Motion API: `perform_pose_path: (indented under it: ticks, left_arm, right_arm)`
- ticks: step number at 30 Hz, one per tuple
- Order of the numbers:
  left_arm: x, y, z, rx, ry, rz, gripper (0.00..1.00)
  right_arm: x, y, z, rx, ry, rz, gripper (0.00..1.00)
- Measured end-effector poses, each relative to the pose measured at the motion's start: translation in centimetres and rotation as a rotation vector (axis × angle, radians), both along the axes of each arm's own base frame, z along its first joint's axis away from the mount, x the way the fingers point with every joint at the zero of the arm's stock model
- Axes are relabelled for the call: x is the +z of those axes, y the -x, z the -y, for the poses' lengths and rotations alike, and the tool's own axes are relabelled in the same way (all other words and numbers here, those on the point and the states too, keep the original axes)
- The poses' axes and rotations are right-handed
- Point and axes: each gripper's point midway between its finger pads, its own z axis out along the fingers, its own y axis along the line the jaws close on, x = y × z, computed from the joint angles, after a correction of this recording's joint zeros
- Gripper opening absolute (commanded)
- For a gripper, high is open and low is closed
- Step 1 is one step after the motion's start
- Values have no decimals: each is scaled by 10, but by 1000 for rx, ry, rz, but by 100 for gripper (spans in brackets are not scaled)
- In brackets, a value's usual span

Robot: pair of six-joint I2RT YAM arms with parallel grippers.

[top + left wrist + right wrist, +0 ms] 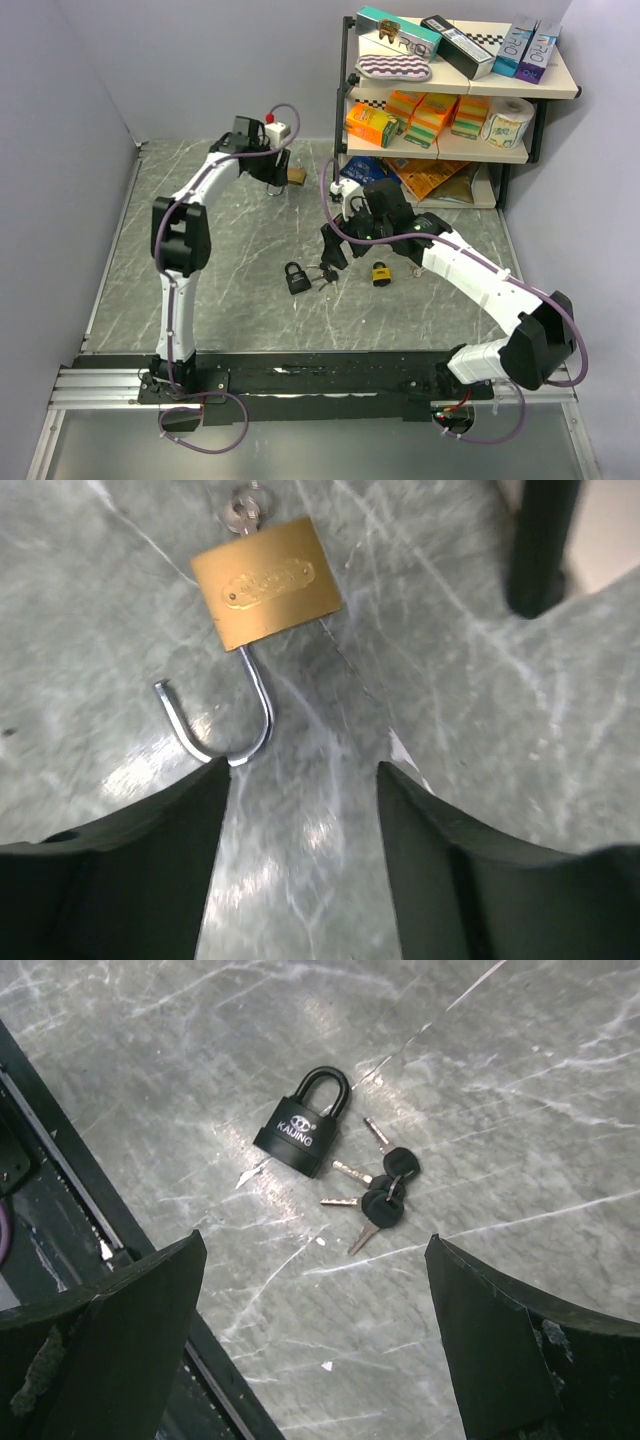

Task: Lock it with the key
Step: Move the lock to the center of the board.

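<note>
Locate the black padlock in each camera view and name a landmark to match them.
Top external: black padlock near the centre of the frame.
Left wrist: not in view; only a brass padlock shows.
Right wrist: upper centre.
Landmark: the black-headed key bunch beside it in both those views.

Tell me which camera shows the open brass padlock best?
Left wrist view: the brass padlock appears close up, shackle swung open, key in its base. The top view shows a small brass speck; the right wrist view misses it.
</note>
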Motion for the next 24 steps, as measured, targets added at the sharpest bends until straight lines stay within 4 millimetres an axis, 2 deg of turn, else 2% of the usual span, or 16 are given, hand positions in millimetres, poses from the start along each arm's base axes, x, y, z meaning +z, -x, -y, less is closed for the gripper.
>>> perform_pose_path:
  ticks: [4, 8, 13, 15, 21, 22, 23, 24]
  left_arm:
    - [-39, -6, 3, 4, -50, -40, 53]
    - [-70, -9, -1, 27, -118, -64, 50]
    - [-82, -19, -1, 38, -151, -52, 48]
    - [-83, -25, 0, 39, -157, -38, 43]
    - [-85, -36, 4, 28, -170, 0, 17]
    - [-85, -35, 4, 22, -177, 3, 5]
    - [-85, -34, 4, 16, -182, 3, 1]
    - [-86, -34, 5, 17, -185, 3, 1]
  right_arm:
    - [5, 1, 3, -3, -3, 22, 99]
    - [3, 0, 4, -5, 5, 22, 99]
    - [1, 0, 7, -9, 17, 21, 99]
    - [1, 0, 7, -11, 22, 23, 99]
    - [-2, -1, 12, -17, 42, 25, 99]
    - [-2, -1, 12, -16, 46, 24, 99]
    - [-3, -1, 13, -16, 50, 23, 99]
    - [-3, -1, 13, -15, 54, 24, 99]
